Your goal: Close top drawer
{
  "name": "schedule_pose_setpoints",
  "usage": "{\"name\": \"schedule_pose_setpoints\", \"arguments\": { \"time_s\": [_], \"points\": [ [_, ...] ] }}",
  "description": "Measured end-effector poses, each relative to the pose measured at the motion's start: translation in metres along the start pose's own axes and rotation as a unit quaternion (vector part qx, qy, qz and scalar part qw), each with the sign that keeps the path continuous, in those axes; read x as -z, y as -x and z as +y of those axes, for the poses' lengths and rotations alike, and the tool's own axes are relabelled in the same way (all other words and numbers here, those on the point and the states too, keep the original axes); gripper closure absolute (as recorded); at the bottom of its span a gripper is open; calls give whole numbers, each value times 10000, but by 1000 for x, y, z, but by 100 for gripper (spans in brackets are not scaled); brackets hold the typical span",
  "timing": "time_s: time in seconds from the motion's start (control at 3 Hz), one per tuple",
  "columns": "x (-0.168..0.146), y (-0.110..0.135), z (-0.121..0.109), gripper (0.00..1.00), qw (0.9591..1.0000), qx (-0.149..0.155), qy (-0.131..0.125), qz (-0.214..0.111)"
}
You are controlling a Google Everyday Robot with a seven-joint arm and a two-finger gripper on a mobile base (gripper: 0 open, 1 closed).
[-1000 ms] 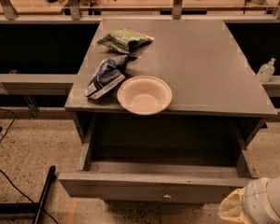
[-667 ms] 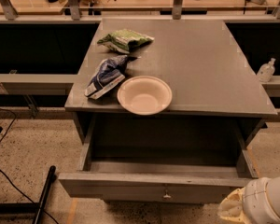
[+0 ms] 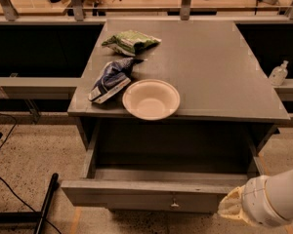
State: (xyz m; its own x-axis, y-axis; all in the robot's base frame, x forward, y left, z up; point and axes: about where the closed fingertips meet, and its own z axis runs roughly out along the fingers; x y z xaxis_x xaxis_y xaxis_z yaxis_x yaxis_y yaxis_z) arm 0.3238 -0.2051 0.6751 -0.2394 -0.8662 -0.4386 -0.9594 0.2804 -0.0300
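Camera view: I'm looking down on the grey table (image 3: 210, 57) from its front. Everything on it lies as it did a second ago. On the left part of the table top, a blue and white snack bag (image 3: 110, 79) lies near the front edge. A green snack bag (image 3: 131, 40) lies behind it, towards the table's back. Just right of the blue bag, a white bowl (image 3: 150, 99) sits upright at the table's front edge, touching or nearly touching the bag.

Below the table top, the top drawer (image 3: 136, 196) stands pulled well out of the table, its inside bare. Its long front panel and small centre knob (image 3: 174, 202) sit where they were in the earlier picture, so the drawer has not gone in.

At the right end of that front panel, my end effector (image 3: 229, 206) comes in from the lower right. It has crept slightly left towards the knob since a second ago. It overlaps the panel's end in view. It is shut, but I cannot tell whether it touches the panel or whether it has hold of anything.

Right of the table, a clear pump bottle (image 3: 278, 73) stands on a ledge.
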Motion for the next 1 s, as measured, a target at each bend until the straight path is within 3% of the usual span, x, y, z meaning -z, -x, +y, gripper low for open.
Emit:
{"name": "schedule_pose_setpoints", "arguments": {
  "time_s": [0.33,1.0],
  "points": [
    [-4,6,-20,100,9999,-6,-103,22],
    [-15,8,-63,100,9987,-302,-406,1]
  ]
}}
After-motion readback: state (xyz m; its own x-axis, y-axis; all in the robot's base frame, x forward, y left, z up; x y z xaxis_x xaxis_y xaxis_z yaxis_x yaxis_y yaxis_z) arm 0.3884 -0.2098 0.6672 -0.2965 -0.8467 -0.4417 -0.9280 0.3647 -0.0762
